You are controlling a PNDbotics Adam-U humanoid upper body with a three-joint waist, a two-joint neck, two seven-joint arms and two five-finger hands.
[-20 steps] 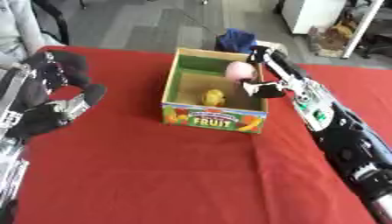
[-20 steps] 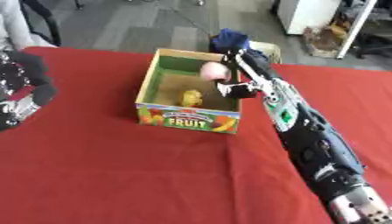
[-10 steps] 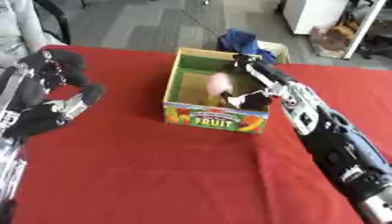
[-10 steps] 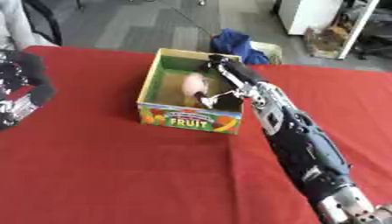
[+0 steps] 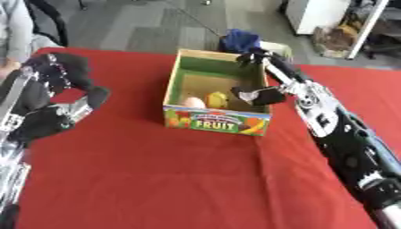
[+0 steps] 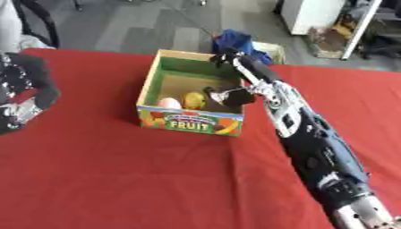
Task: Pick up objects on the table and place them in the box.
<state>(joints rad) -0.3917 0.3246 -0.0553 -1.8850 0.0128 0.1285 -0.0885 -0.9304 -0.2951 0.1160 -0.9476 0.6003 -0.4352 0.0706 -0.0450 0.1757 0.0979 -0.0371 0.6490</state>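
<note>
- My right hand (image 5: pixel 262 87) is reaching over the box (image 5: pixel 216 120), fingers (image 5: pixel 252 95) spread, holding nothing.
- The pink object (image 5: pixel 194 102) is lying inside, left of and below my fingers.
- My left hand (image 5: pixel 55 96) is idling open.

Grey carpet floor (image 5: pixel 149 27), white cabinet (image 5: pixel 313 15) at the far edge
</note>
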